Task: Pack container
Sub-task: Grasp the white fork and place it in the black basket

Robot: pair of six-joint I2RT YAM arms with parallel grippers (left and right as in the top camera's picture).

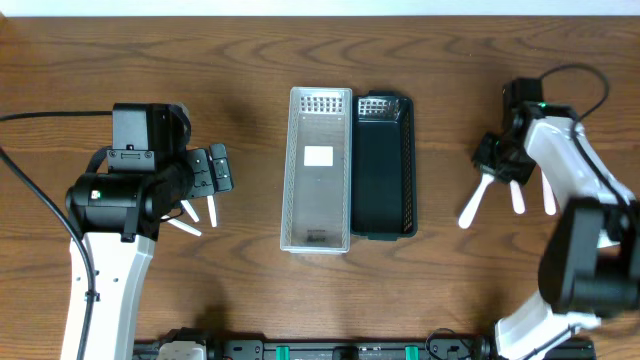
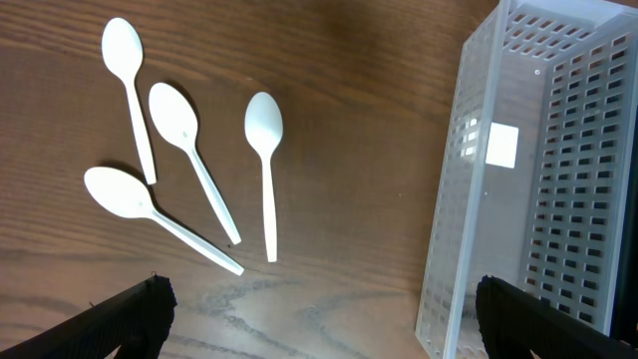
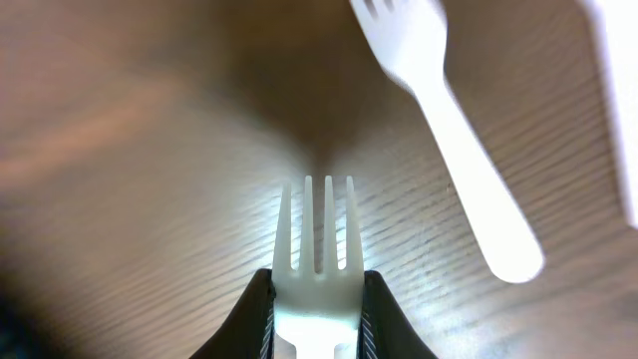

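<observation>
Several white plastic spoons (image 2: 189, 170) lie on the wood table, left of a clear perforated container (image 1: 320, 170) (image 2: 538, 170). A black container (image 1: 385, 165) stands against its right side. My left gripper (image 2: 319, 319) (image 1: 215, 170) is open and empty, hovering above bare wood between the spoons and the clear container. My right gripper (image 3: 317, 299) (image 1: 497, 160) is shut on a white fork (image 3: 317, 269), tines pointing out past the fingertips, close over the table. Another white fork (image 3: 449, 120) lies beside it, and a third shows at the right edge (image 3: 618, 100).
In the overhead view the forks (image 1: 517, 195) lie at the right of the table, the spoons (image 1: 195, 215) at the left, and both containers in the middle. A white label (image 1: 319, 156) lies on the clear container's floor. Cables run at the far left and upper right.
</observation>
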